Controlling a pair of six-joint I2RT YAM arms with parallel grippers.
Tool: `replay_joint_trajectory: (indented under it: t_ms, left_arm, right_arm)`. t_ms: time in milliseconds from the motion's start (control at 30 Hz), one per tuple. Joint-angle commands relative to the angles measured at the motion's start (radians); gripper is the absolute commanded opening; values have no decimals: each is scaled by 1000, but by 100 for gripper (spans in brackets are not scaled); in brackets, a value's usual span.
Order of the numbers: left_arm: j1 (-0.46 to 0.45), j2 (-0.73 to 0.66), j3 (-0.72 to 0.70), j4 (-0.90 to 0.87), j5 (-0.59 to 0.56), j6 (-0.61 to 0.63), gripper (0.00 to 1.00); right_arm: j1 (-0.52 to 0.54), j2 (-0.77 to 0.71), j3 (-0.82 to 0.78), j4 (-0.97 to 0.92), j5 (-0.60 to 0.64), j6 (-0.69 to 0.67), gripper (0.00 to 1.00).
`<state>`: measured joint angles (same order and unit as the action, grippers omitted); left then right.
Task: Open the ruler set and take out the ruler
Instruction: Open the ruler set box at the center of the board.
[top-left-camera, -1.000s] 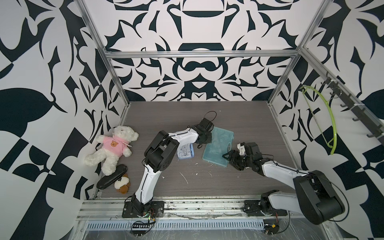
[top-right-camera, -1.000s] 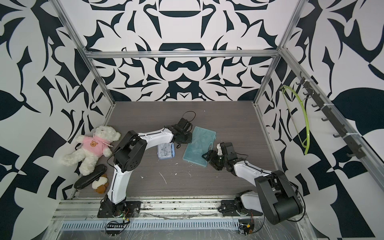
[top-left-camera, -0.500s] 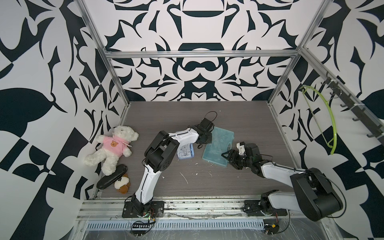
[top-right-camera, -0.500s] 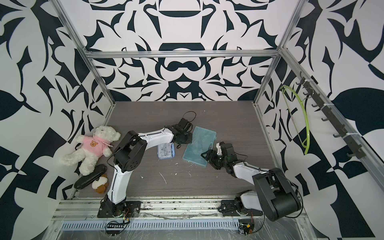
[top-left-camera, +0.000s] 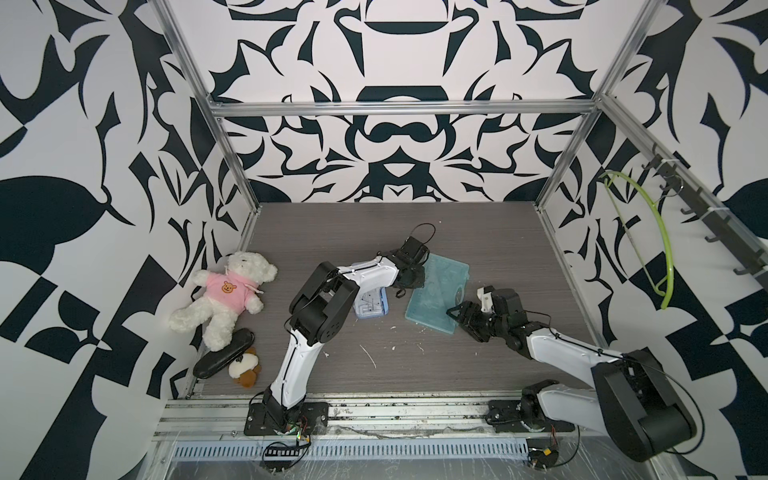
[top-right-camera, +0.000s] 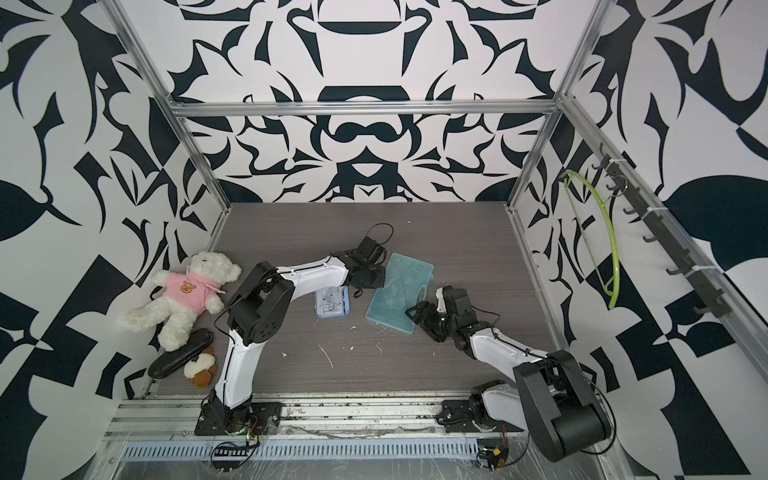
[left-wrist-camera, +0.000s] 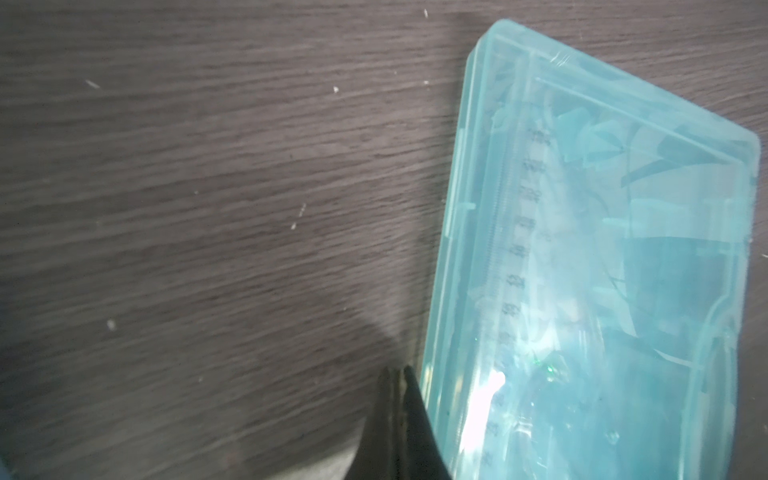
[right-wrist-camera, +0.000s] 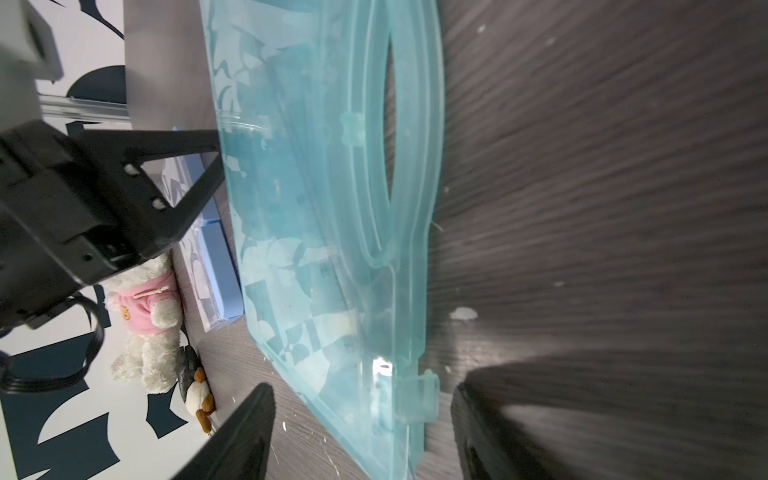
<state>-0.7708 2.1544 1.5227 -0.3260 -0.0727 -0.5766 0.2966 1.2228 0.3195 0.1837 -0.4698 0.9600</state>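
- Over the last second the right gripper (top-left-camera: 459, 318) has stayed about where it was beside the ruler case (top-left-camera: 438, 295). It now sits at the case's near right corner, jaws apart and holding nothing
- The left gripper (left-wrist-camera: 399, 374) has not moved. It is closed on nothing, with its tips just beside the long edge of the case on the far side from the right gripper
- In the right wrist view the small clasp (right-wrist-camera: 415, 395) on the case's edge lies between the spread fingers (right-wrist-camera: 257, 407), so the arm seems lined up to pinch or flick it
- The case lies flat on the table (top-left-camera: 374, 374) with its lid down, so opening has likely not begun. The left arm looks placed to brace the case against a push
- The ruler (left-wrist-camera: 513, 266) is inside the case and shows only as a faint line of markings through the tinted lid
- In the left wrist view it is unclear whether the closed tips actually touch the case
- Whether the right fingers touch the clasp cannot be told
- In both top views the right gripper covers the case's near corner, and the left arm hides part of the blue box (top-left-camera: 370, 305) beside it
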Motion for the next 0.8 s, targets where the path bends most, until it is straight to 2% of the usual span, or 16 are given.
replay_joint_trajectory:
  t_ms: [0, 133, 467, 767]
  left_arm:
    - [-13, 63, -21, -129, 16, -3, 0]
    - [-13, 69, -17, -128, 19, -3, 0]
    - [-16, 71, -7, -138, 17, -3, 0]
    - [-19, 78, -1, -142, 18, -2, 0]
  right_arm:
    - [4, -15, 36, -22, 27, -35, 68]
    - [3, -15, 29, -38, 29, -41, 69]
    - [24, 73, 19, 87, -2, -6, 69]
    - [25, -18, 41, 50, 14, -9, 69]
